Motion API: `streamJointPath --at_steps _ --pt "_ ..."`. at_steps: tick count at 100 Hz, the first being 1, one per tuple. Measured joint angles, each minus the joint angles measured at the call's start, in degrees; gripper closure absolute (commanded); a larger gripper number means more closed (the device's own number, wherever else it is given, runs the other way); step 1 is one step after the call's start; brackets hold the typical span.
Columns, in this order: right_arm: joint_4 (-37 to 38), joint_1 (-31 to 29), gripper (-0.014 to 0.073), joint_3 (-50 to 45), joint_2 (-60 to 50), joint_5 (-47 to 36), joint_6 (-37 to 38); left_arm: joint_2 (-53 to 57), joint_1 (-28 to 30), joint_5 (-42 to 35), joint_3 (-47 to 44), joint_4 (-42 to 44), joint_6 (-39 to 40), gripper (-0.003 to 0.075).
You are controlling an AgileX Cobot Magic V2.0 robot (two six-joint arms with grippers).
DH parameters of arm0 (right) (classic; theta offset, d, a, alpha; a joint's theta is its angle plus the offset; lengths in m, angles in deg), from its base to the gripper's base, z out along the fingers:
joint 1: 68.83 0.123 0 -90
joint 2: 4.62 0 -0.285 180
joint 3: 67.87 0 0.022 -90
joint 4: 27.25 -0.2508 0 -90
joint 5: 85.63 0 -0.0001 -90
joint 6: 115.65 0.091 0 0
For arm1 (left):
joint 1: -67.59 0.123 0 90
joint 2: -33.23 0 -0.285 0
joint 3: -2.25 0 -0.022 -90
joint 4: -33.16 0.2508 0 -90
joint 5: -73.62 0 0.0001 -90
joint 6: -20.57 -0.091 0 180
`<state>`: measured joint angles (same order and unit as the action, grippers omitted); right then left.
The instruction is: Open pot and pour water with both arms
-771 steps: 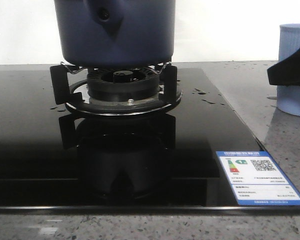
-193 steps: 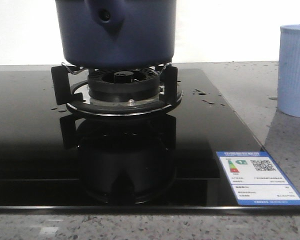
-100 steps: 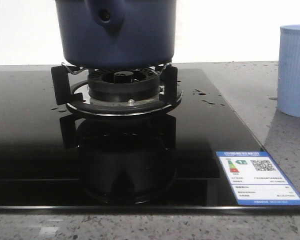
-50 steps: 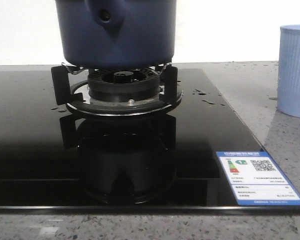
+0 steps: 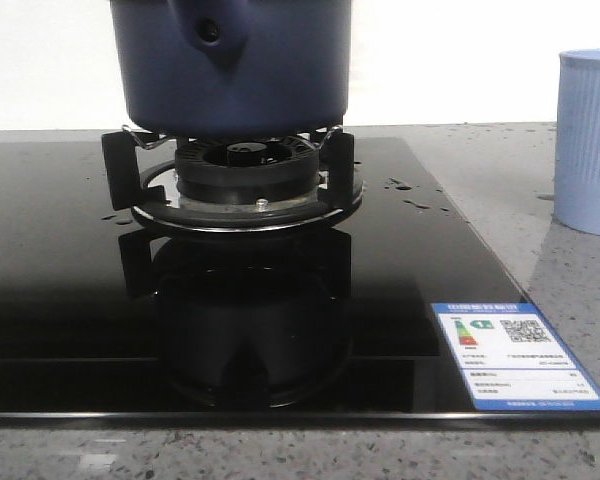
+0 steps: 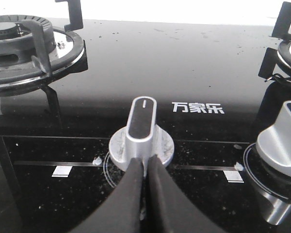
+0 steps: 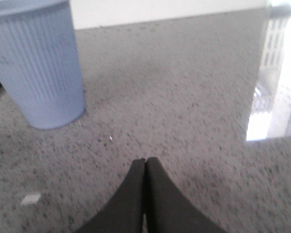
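Observation:
The dark navy-blue pot [image 5: 230,70] stands on the gas burner [image 5: 242,170] in the front view. Its handle bracket with a dark rivet [image 5: 210,30] faces the camera. Its top is cut off by the frame, so any lid is out of view. Neither gripper shows in the front view. My left gripper [image 6: 145,162] is shut, its tips right at the front of a silver stove knob [image 6: 141,124] on the black hob. My right gripper [image 7: 145,160] is shut and empty above the grey countertop, apart from the pale blue ribbed cup [image 7: 39,63].
The ribbed cup [image 5: 588,140] stands on the grey counter to the right of the black glass hob [image 5: 60,250]. Water drops [image 5: 405,190] lie on the glass. An energy label [image 5: 515,355] is at the hob's front right corner. A second knob [image 6: 281,141] and another burner [image 6: 19,43] show in the left wrist view.
The dark gripper shape that covered part of the cup at the right edge in the earliest frame is gone from the front view. The pot and cup have not moved.

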<state>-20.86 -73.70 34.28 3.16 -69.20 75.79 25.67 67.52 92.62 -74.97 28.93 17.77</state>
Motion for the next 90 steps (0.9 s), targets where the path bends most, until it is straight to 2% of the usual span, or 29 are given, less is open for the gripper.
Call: streamJointPath --at_steps 8,90 --pt "-0.3 -0.1 0.0668 0.1 -0.4 2.3 0.0 0.0 0.0 0.0 0.0 0.0 0.0 0.0739" --pt "-0.3 -0.2 0.0668 0.1 -0.5 2.3 -0.4 0.0 0.0 0.0 0.0 0.0 0.0 0.0739"
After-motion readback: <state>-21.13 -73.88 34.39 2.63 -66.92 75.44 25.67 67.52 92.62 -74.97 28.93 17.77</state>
